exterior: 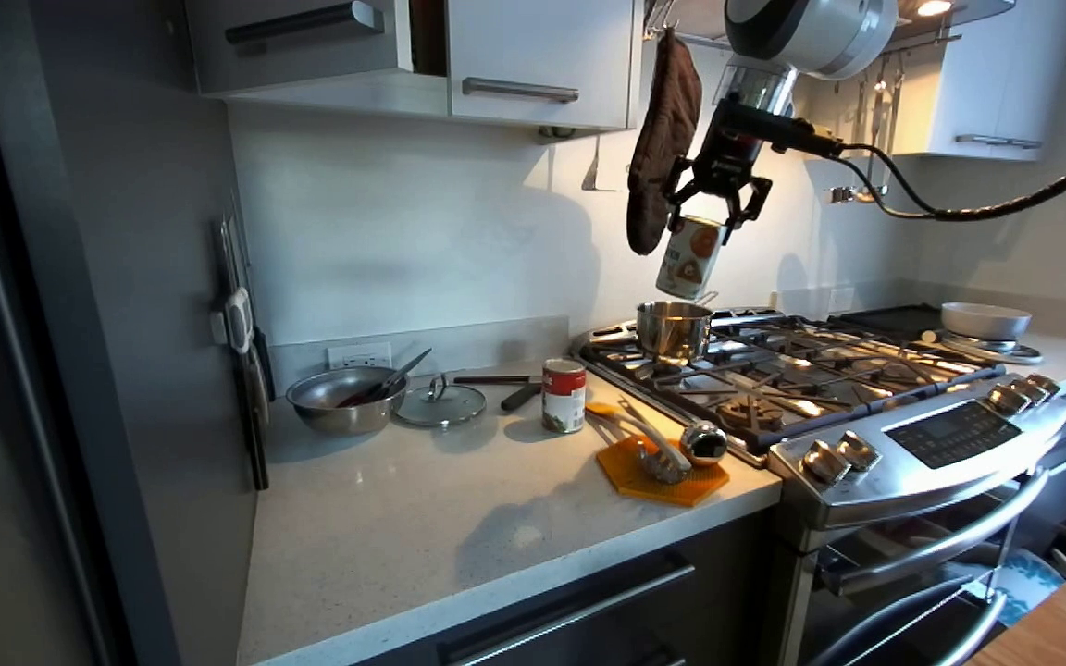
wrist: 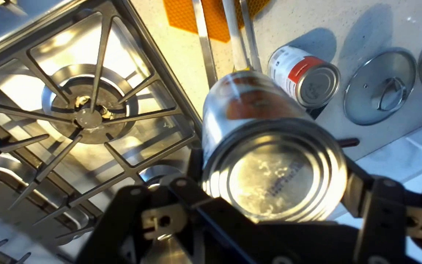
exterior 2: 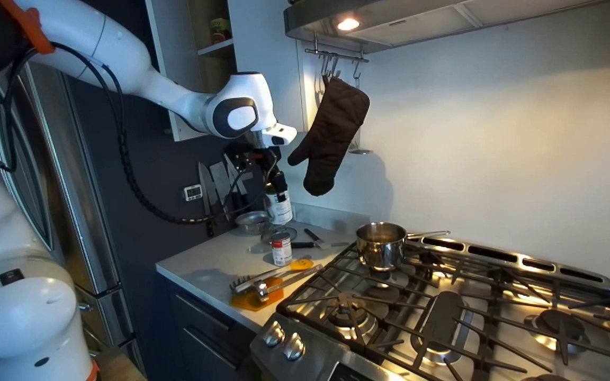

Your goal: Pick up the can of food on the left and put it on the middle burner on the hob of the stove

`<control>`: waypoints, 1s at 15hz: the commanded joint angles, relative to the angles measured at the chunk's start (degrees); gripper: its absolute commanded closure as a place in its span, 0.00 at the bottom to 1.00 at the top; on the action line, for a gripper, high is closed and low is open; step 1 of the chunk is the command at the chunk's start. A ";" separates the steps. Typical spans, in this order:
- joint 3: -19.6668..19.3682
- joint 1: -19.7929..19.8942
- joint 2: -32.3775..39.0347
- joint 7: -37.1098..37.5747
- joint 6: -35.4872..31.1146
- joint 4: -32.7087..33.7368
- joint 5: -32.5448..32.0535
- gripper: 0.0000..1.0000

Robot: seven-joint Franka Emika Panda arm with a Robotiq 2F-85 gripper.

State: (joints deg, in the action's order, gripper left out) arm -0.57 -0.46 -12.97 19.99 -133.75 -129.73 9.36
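Note:
The can of food (exterior: pixel 688 264), whitish with red-orange marks, hangs in the air slightly tilted. My gripper (wrist: pixel 275 176) is shut around its upper end, one finger on each side of the metal rim. In an exterior view the can (exterior 2: pixel 279 208) appears over the counter side, left of the hob (exterior 2: pixel 495 296). The middle burner (exterior 2: pixel 441 320) is an elongated oval under black grate bars, with nothing standing on it. Part of this burner (wrist: pixel 17 203) shows at the lower left of the wrist view. The stove (exterior: pixel 912 453) carries knobs on its front panel.
A steel pot (exterior 2: pixel 382 247) stands on the rear burner nearest the counter. On the counter are a red-and-white can (exterior: pixel 563 396), a glass lid (exterior: pixel 440 404), a steel bowl (exterior: pixel 346 398) and utensils on an orange mat (exterior: pixel 661 472). A brown oven mitt (exterior 2: pixel 334 135) hangs near the gripper.

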 commanded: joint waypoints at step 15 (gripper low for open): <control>-6.98 9.87 -1.60 -1.05 -2.95 -0.97 1.86 0.17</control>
State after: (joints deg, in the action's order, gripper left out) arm -7.75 9.14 -14.60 19.03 -136.89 -130.83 11.13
